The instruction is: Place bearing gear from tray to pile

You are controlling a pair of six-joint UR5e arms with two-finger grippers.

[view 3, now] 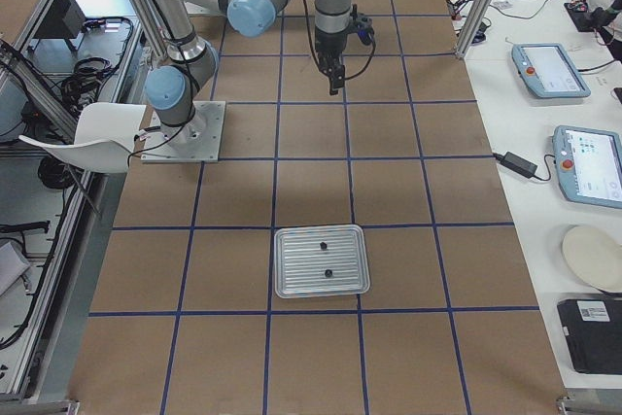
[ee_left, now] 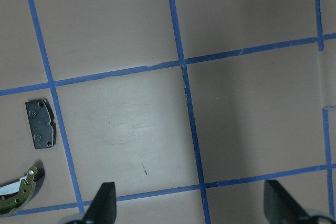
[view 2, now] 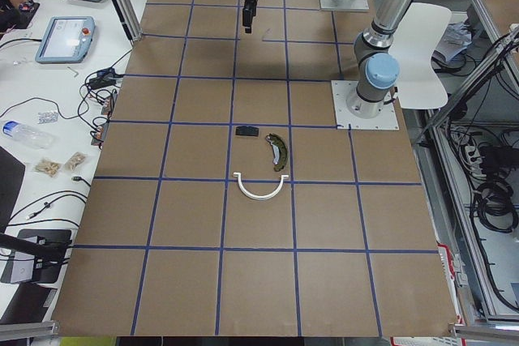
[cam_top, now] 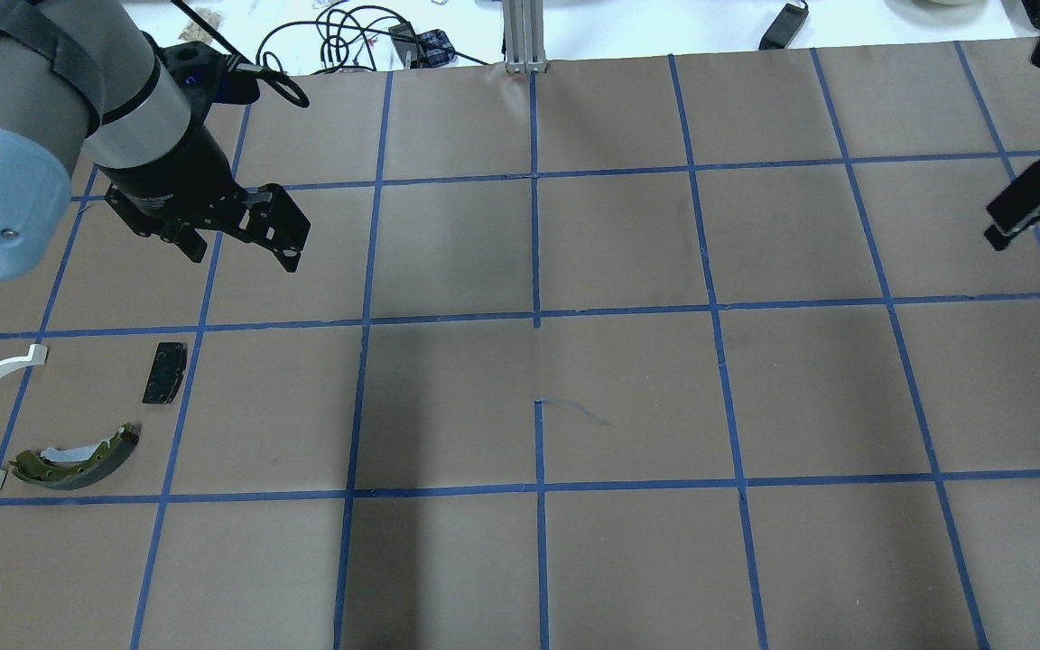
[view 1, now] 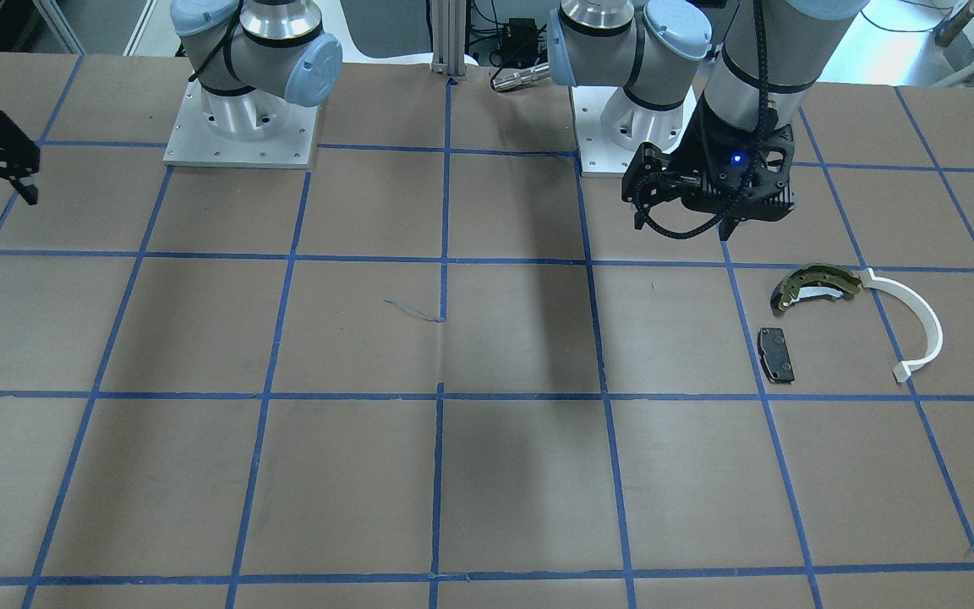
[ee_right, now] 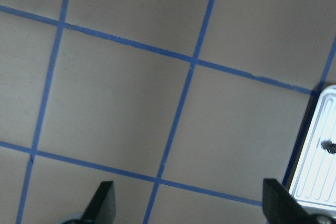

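The gear point(view 3: 328, 272), we judge, lies in the tray point(view 3: 292, 274) near another dark bit point(view 3: 321, 243), well apart from the pile point(cam_top: 78, 462). Left claw point(ee_left: 191, 205) and right claw point(ee_right: 189, 203) hang released and empty, so we count the whole move undone.

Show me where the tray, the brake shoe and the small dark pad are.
tray point(view 3: 296, 267): exterior right view, bare ribbed floor near its left side.
brake shoe point(view 1: 825, 272): exterior front-facing view, middle of its olive arc.
small dark pad point(view 1: 776, 353): exterior front-facing view, centre of its top face.
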